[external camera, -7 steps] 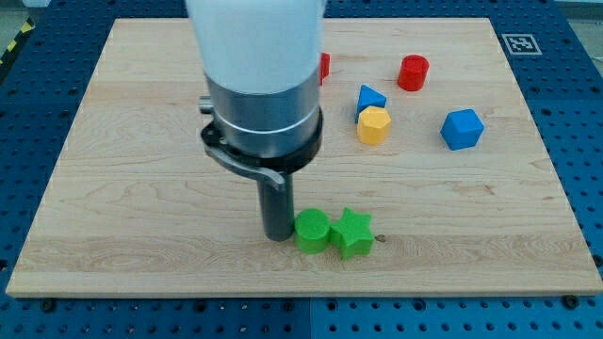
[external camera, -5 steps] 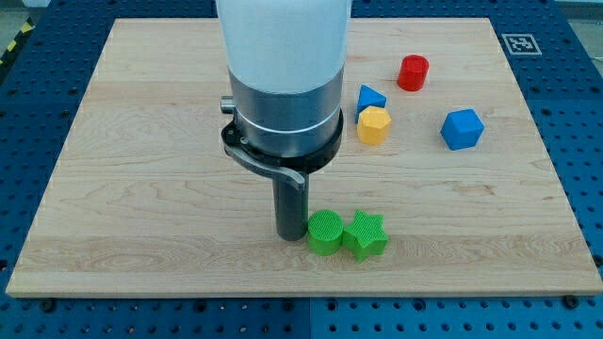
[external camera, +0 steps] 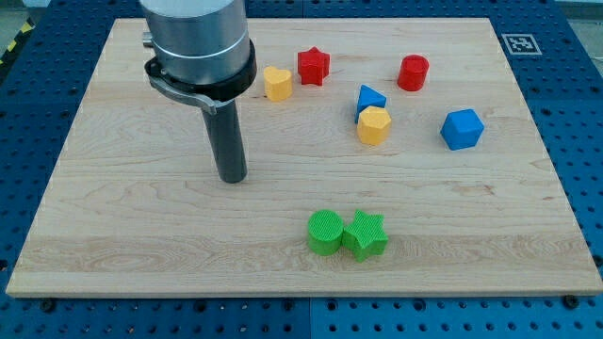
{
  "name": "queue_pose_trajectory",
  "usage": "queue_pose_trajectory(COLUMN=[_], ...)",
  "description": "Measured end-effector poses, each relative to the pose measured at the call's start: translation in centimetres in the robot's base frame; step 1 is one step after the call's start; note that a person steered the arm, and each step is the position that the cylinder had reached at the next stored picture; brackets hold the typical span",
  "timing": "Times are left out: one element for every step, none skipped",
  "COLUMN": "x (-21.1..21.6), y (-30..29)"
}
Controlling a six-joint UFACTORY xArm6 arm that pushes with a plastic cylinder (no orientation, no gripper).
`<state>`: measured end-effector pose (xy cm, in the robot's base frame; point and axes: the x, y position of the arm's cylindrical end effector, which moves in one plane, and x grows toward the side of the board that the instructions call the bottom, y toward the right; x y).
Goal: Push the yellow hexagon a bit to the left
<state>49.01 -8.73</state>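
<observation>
Yellow hexagon [external camera: 374, 124] touches blue wedge [external camera: 369, 98]; tip [external camera: 232, 178], bare rod tool holding nothing, sits far left of hexagon—risk dragging both.

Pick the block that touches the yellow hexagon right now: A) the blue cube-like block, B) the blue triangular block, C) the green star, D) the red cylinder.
B: the blue triangular block sits against the top edge of the yellow hexagon, while my tip stands well off to the view's left, touching no block.
</observation>
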Motion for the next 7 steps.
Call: queue_pose_trajectory(x=[0.0,-0.2,-0.2,-0.1,-0.3,-0.8,-1.5], y=[0.0,1.0,6.7,12.6,16.0,20.2,23.1])
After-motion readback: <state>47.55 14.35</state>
